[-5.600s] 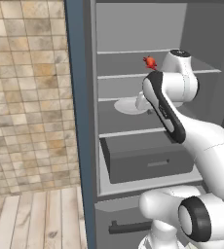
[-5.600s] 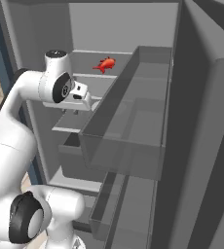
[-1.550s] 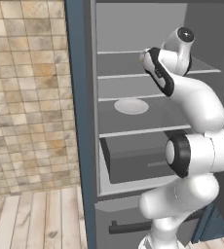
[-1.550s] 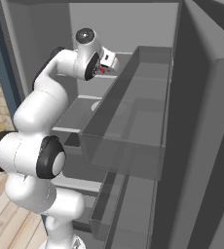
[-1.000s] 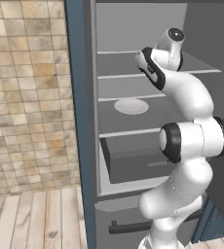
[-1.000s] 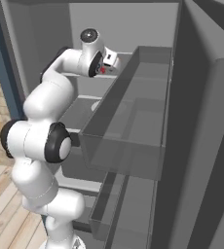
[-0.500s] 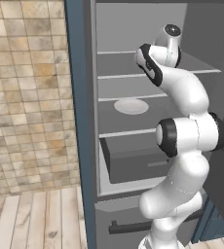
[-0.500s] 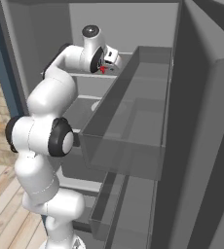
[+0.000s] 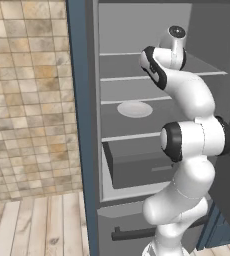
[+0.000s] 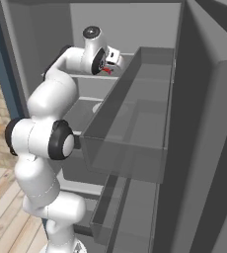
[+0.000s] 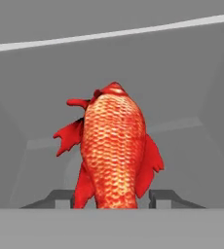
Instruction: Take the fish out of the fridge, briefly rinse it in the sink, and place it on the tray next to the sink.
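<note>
With the fish (image 11: 113, 151) between its open tips, the hand (image 11: 113, 198) sits deep inside the fridge (image 9: 82, 125), on an upper shelf (image 9: 122, 77).

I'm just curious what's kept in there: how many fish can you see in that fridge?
1. The red-orange fish is on an upper shelf of the fridge, between the gripper fingertips. The arm may hide more.

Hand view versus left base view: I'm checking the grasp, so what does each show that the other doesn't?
The hand view alone gives the fish up close, standing between the two fingertips over a grey shelf. The left base view alone gives the white plate, the dark drawer and the tiled wall. Both share the fridge interior.
</note>
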Controlling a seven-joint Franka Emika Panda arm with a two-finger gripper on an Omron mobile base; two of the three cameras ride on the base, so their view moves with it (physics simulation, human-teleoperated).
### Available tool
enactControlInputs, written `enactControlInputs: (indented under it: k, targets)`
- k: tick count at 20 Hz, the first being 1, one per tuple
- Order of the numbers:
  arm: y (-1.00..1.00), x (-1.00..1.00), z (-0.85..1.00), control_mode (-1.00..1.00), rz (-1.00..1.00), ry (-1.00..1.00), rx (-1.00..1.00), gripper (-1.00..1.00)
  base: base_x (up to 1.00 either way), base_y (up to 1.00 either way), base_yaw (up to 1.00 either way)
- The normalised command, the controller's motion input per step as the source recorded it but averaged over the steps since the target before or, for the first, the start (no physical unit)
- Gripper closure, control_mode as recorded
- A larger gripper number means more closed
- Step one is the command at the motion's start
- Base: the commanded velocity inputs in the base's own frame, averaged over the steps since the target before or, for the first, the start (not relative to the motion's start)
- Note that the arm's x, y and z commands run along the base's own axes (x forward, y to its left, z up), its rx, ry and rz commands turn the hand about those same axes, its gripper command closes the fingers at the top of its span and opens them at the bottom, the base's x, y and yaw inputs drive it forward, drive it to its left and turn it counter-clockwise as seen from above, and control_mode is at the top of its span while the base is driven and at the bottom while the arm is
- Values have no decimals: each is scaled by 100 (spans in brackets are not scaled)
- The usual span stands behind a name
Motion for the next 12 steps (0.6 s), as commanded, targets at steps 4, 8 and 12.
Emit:
enactControlInputs:
  k: [4,8,12]
  targets:
    - [1,-4,0,-100,0,0,0,100,0,0,0]
    - [13,-79,49,-100,2,-13,0,100,0,0,0]
    - [28,-100,32,-100,0,-21,0,100,0,0,0]
